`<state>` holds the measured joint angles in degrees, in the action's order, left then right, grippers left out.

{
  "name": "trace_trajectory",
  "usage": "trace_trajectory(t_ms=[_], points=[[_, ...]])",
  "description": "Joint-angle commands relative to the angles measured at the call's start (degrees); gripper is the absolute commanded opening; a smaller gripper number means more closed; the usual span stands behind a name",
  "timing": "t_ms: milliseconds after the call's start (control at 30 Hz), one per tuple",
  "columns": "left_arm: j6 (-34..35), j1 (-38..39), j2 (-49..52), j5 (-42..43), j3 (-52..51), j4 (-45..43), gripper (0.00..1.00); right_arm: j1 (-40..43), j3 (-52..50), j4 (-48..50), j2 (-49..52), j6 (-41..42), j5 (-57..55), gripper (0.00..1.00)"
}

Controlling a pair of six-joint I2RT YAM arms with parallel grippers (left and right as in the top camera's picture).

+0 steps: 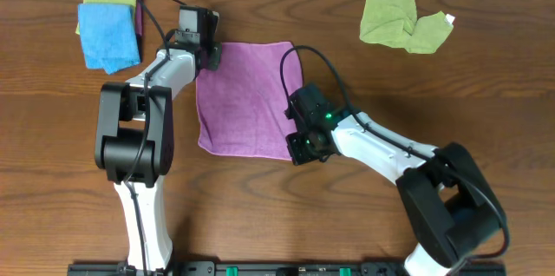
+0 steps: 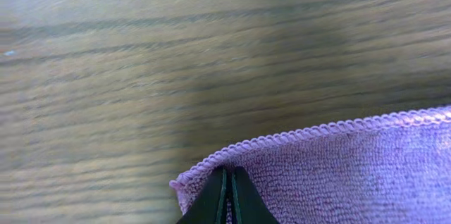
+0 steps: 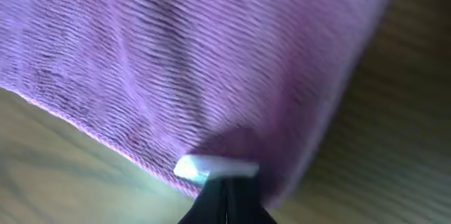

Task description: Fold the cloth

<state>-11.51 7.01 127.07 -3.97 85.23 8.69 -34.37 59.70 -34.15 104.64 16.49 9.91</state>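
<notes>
Overhead, left arm (image 1: pixel 165 72) bent at far corner, right arm (image 1: pixel 373 141) at near corner, jaws clenched on cloth (image 1: pixel 247 94)

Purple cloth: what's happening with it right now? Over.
Left gripper shut on the cloth at its far corner. Right gripper shut on its near edge by the white tag. Cloth spread flat, unfolded. Green cloth and blue cloth lie well clear.

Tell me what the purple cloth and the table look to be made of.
Purple cloth: probably microfibre or a similar soft synthetic terry, matte. The left wrist view shows a fine looped pile and a stitched, overlocked edge. Table: wood-look top with brown grain streaks and a slight sheen. Whether it is solid wood, veneer or laminate cannot be told.
</notes>
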Motion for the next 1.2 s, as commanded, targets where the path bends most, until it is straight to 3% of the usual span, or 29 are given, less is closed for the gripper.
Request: trace_trajectory(t_ms=[0, 300, 333, 400, 500, 633, 733, 800, 1000, 1167], points=[[-0.7, -0.6, -2.4, -5.6, 0.2, 1.6, 0.06, -0.3, 2.8, -0.9, -3.2, -2.8, -5.6, 0.02], [-0.3, -0.6, -11.5, -5.3, 0.2, 1.8, 0.12, -0.2, 7.5, -1.2, -10.2, -4.7, -5.6, 0.05], [0.2, -0.5, -12.7, -4.8, 0.2, 2.7, 0.12, 0.0, 8.2, -1.2, -11.1, -5.4, -6.0, 0.15], [0.4, -0.3, -15.6, -1.3, 0.2, 5.5, 0.14, 0.9, 9.4, -1.2, -12.5, -5.4, -8.2, 0.26], [0.4, -0.2, -19.3, 5.4, 0.2, 10.6, 0.16, 3.1, 10.2, -0.9, -13.6, -5.9, -8.9, 0.56], [3.5, -0.2, -22.5, 14.3, 0.2, 21.9, 0.14, 7.6, 10.0, 0.2, -12.8, -6.1, -7.2, 0.7], [4.5, 0.0, -22.0, 23.8, 0.1, 31.4, 0.06, 12.3, 9.9, 3.3, -10.7, -6.9, 1.4, 0.7], [5.3, 0.5, -21.2, 28.0, -0.3, 35.1, 0.06, 14.8, 9.9, 5.8, -9.0, -7.4, 6.3, 0.73], [9.2, 2.8, -20.6, 28.3, -6.6, 36.0, 0.06, 21.7, 9.9, 17.6, 1.0, -5.3, 27.5, 0.73], [11.8, 2.9, -20.6, 28.2, -12.9, 36.3, 0.06, 22.7, 10.3, 25.4, 8.3, -0.6, 35.3, 0.73]])
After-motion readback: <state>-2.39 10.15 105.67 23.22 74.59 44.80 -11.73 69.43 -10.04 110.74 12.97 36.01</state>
